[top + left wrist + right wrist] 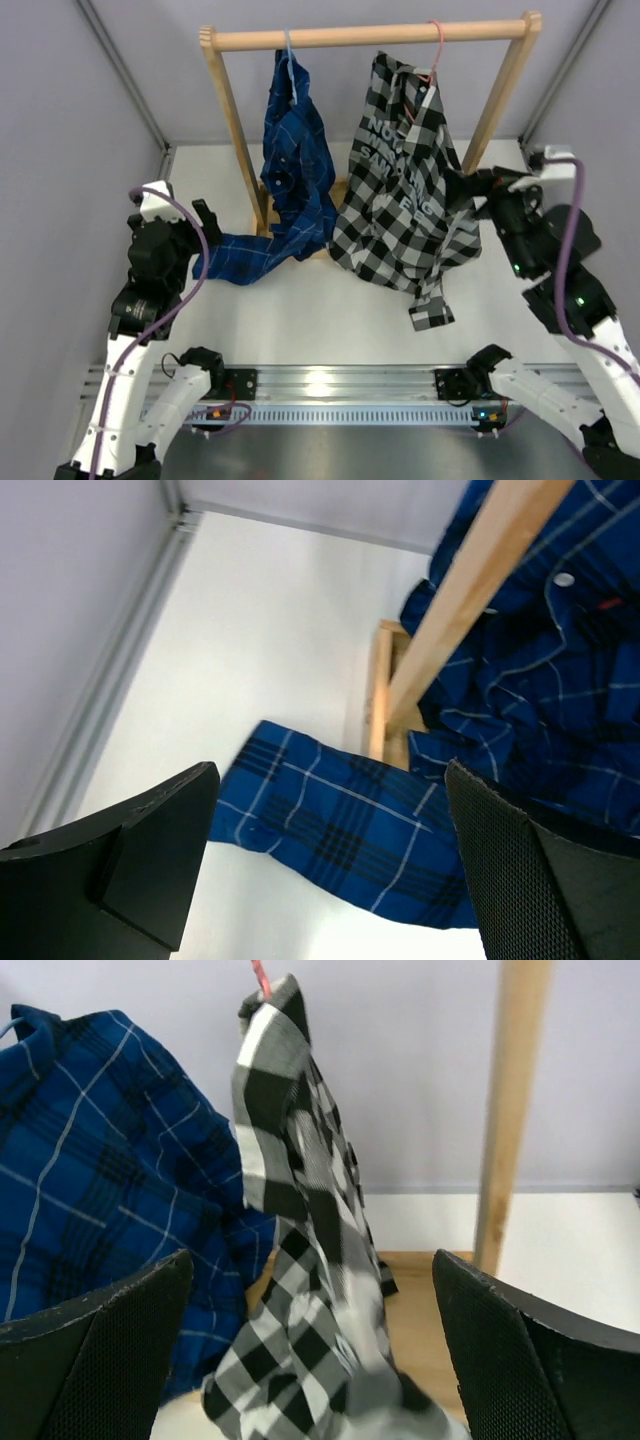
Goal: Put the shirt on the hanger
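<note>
The right end effector [311, 1256] is moving with its fingers spread wide and gripping nothing. It is facing the black-and-white checked button shirt [400, 200] from just beside that shirt's right side, near the far right corner of the tabletop [330, 320]. I judge it is backing away from the cloth, having let it go. The shirt is hanging from the thin pink wire hanger [436, 45], whose hook is sitting over the wooden rail [370, 37] along the far edge. Its lower part is pooling on the tabletop, so the task looks all but done. The left end effector [330, 770] is also gaping wide and empty near the left edge, pointing at a sleeve of the dark blue plaid shirt [300, 150]. That shirt is draping from a pale blue hanger [289, 55] down onto the tabletop. Large white lettering is showing on the checked shirt, but creases are breaking it up. Pieces such as "NO", "SAM" and "ING" seem readable, and no brand label is showing.
</note>
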Robot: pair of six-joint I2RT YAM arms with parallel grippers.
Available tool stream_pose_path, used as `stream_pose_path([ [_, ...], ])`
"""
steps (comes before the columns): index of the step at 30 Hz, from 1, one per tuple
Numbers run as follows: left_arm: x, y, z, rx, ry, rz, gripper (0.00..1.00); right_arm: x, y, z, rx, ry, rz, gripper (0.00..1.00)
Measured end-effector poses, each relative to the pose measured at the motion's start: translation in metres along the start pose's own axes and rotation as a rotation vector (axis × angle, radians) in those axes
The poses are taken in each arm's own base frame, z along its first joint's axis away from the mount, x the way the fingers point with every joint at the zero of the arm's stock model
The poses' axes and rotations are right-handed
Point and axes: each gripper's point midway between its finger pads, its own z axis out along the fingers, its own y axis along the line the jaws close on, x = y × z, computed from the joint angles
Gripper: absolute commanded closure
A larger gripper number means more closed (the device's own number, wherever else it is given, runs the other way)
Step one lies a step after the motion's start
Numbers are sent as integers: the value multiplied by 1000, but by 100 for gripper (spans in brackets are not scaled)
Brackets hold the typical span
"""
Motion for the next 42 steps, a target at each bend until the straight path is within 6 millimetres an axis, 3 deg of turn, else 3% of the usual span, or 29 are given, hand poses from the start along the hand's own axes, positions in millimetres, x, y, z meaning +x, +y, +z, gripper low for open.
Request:
stream_pose_path([
  [3, -3, 13, -12, -45, -42, -13, 2, 2, -20, -41, 19, -6, -2, 1],
  [7, -3, 27, -33, -81, -111, -52, 2, 21, -56, -89, 109, 15, -24, 0],
  [12, 9, 38, -49, -91, -159, -76, 2, 67, -87, -120, 194, 137, -82, 0],
  [16, 36, 40, -45, -81, -131, -66, 2, 84, -96, -137, 203, 169, -101, 0],
  [20, 56, 35, -42, -41, -96, -54, 2, 84, -101, -147, 199, 151, -98, 0],
  [42, 57, 21, -41, 38, -91, -53, 2, 85, -101, -150, 185, 152, -116, 0],
])
